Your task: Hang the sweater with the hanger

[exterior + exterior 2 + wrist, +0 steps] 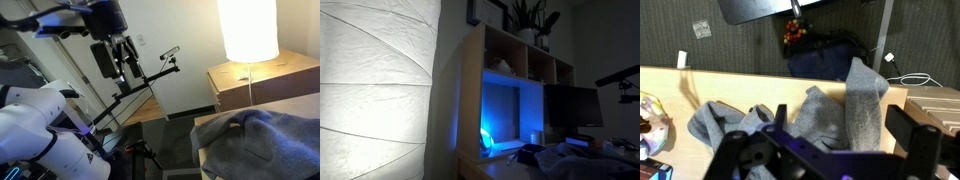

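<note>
A grey sweater lies crumpled on a light wooden table in the wrist view, with one fold standing up at the right. It also shows in an exterior view at the bottom right. My gripper hangs well above it, its two dark fingers spread wide with nothing between them. In an exterior view the gripper is high up at the left, away from the sweater. I cannot make out a hanger in any view.
A tall lit paper lamp and a wooden nightstand stand behind the sweater. A black stand with a rod is near the gripper. A shelf with blue light and a monitor are on the same table as the sweater. Small colourful items lie at the table's left edge.
</note>
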